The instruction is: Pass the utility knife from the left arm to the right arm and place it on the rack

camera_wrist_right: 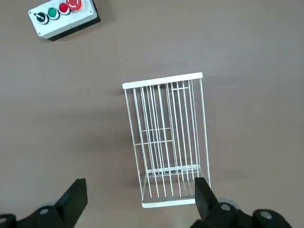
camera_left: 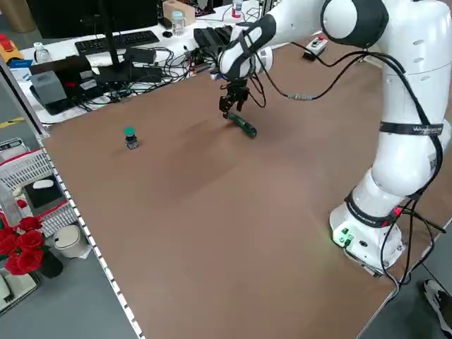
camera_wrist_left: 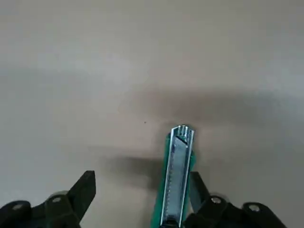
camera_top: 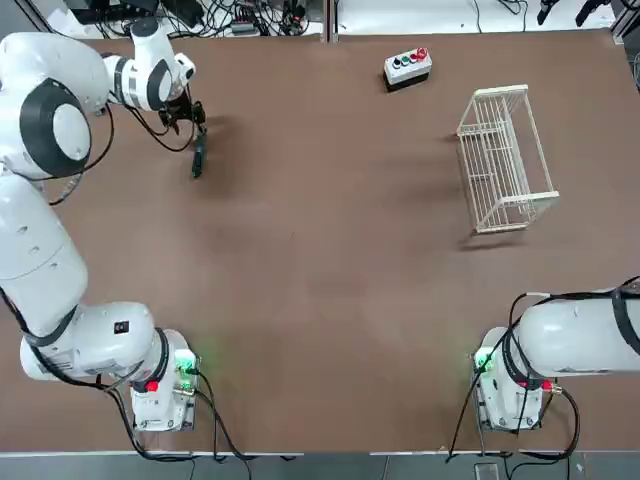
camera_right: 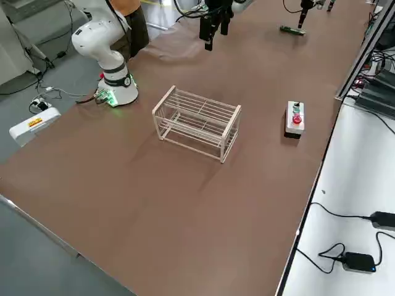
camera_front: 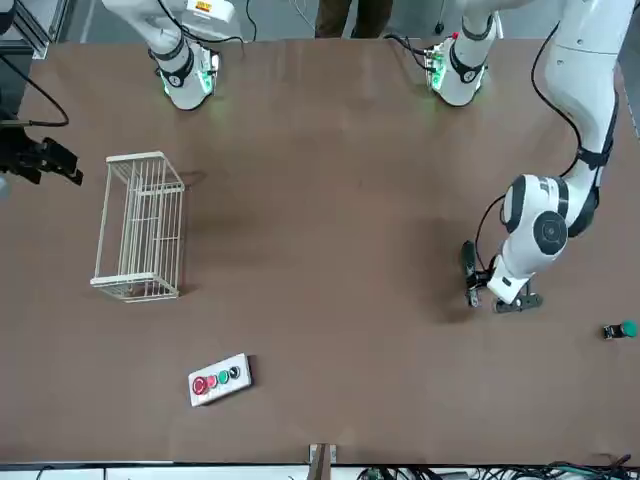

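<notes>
The utility knife (camera_top: 198, 157) lies flat on the brown table at the far left, a slim dark stick with green sides and a metal strip (camera_wrist_left: 176, 175). My left gripper (camera_top: 190, 122) hangs low over its far end. In the left wrist view the knife runs between the open fingers of the left gripper (camera_wrist_left: 141, 176), close to one finger and apart from the other. My right gripper (camera_wrist_right: 140, 183) hovers open and empty high above the white wire rack (camera_wrist_right: 164, 137), which stands at the table's right side (camera_top: 505, 160).
A grey button box (camera_top: 408, 67) sits at the table's far edge, between the knife and the rack. A small green-topped object (camera_front: 620, 330) stands beyond the left gripper, near the table's left edge. Cables and desks border the table.
</notes>
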